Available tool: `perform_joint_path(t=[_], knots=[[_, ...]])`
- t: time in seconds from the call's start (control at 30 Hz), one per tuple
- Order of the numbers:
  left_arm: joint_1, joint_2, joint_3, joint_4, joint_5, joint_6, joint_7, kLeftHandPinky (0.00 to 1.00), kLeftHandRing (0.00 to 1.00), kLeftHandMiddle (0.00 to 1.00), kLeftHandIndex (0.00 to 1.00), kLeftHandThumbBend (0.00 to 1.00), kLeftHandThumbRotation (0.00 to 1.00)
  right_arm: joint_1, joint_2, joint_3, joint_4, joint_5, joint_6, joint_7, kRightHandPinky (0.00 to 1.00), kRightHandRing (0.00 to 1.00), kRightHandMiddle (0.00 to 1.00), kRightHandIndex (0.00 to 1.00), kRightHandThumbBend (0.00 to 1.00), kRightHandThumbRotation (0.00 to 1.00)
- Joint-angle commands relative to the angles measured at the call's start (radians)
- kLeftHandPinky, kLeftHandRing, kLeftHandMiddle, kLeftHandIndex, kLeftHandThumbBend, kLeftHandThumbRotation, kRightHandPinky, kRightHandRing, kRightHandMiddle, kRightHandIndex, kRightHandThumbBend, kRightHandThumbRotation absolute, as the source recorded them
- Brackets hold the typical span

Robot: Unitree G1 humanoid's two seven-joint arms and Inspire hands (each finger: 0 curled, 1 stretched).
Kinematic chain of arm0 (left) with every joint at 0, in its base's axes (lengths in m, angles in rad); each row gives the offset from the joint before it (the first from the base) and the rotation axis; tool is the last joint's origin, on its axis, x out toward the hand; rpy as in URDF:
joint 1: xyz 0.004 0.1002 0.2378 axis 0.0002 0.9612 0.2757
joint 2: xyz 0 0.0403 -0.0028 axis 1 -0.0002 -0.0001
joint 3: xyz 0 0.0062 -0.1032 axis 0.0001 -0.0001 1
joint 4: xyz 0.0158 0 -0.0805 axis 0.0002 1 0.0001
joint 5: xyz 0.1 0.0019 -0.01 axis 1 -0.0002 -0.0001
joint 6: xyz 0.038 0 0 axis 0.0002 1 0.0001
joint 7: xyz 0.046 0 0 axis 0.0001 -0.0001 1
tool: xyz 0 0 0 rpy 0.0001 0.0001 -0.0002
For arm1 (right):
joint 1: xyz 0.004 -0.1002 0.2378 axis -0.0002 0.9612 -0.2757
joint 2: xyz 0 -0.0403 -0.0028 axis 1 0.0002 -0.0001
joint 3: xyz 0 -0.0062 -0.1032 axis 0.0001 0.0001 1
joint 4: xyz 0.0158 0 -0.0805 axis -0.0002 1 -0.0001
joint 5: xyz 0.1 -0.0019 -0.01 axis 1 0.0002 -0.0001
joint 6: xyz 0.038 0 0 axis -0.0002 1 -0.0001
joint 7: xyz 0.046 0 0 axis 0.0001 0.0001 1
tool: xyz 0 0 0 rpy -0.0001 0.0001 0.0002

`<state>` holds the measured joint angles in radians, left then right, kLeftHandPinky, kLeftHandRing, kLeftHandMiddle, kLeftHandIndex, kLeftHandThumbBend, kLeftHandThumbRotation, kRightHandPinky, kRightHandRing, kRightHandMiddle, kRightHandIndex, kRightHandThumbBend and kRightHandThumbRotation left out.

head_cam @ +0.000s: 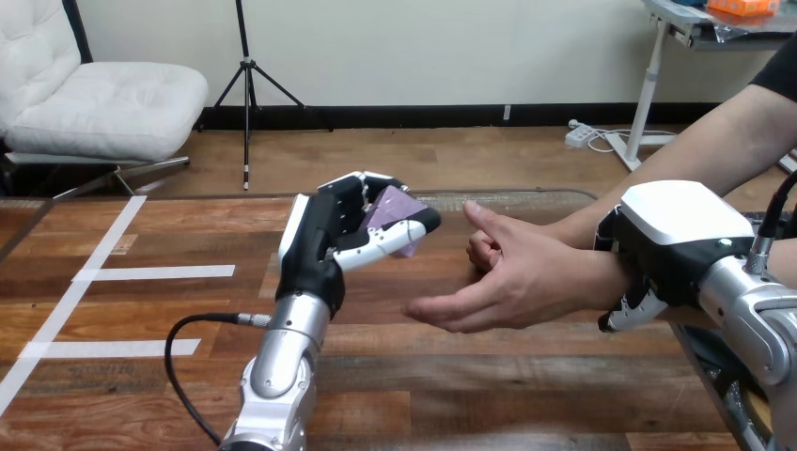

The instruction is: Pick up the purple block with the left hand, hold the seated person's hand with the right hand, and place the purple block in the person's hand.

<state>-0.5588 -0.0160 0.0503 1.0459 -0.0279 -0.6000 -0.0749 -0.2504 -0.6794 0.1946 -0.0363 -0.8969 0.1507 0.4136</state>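
Observation:
The purple block (393, 209) is lifted above the table's middle, pinched between the thumb and curled fingers of my left hand (324, 240). Just right of it, a short gap away, the person's hand (512, 282) is held out with its palm open toward the block and its thumb up. My right hand (669, 235) lies over the person's wrist (601, 278), and its fingers (625, 312) curl round the wrist's underside. The person's forearm runs off to the upper right.
The wooden table (451, 376) has white tape strips (155, 273) across its left part. A black cable (188, 338) loops beside my left forearm. The table's right edge lies under my right arm.

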Motion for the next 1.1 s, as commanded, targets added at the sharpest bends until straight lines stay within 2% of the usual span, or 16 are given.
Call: perform_joint_path(t=[0.0,0.47,1.07], knots=[[-0.084,-0.009,-0.012,-0.031,0.018,0.000,0.002,0.29,0.35,0.43,0.46,0.81,0.01,-0.070,-0.009,-0.013,-0.024,-0.003,-0.005,-0.024,0.33,0.41,0.48,0.52,0.81,0.00],[-0.090,-0.034,-0.020,-0.038,0.022,0.025,-0.005,0.28,0.34,0.42,0.44,0.83,0.01,-0.077,-0.006,-0.012,-0.031,-0.016,0.002,-0.018,0.32,0.41,0.48,0.51,0.80,0.00],[-0.078,-0.051,-0.043,-0.039,0.046,0.014,-0.007,0.28,0.34,0.42,0.44,0.80,0.00,-0.095,-0.004,-0.016,-0.029,-0.007,-0.011,-0.025,0.35,0.43,0.50,0.52,0.79,0.00]])
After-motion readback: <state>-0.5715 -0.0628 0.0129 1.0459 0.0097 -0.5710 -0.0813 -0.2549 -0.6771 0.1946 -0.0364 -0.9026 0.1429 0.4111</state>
